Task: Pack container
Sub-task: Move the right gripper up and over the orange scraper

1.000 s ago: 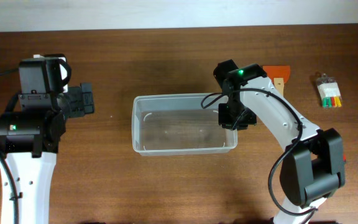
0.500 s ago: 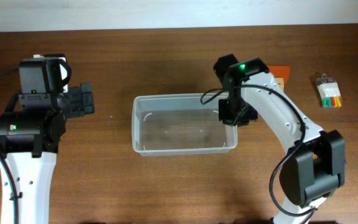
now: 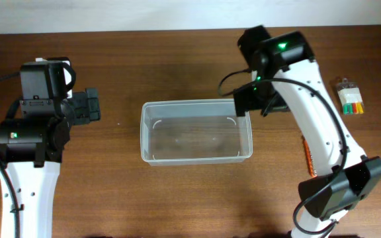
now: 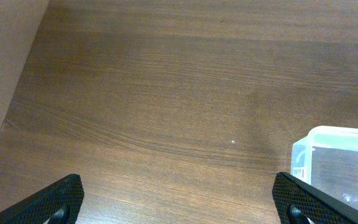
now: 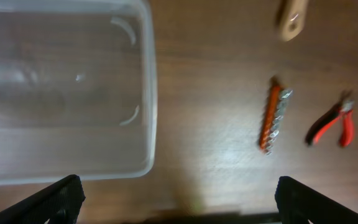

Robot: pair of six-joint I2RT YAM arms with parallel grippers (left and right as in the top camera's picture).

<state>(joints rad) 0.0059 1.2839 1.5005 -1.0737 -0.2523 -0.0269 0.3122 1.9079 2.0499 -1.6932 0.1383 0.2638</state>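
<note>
Right claw (image 5: 179, 202) spread, container (image 3: 197, 102) long axis left-right

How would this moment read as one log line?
container empty | right gripper open beside its end | left gripper open | pliers outside

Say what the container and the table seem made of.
The container looks like clear, glossy plastic: the grain shows through it and its rim catches light. The table looks like brown wood or wood-look laminate, judging by its grain lines.
</note>
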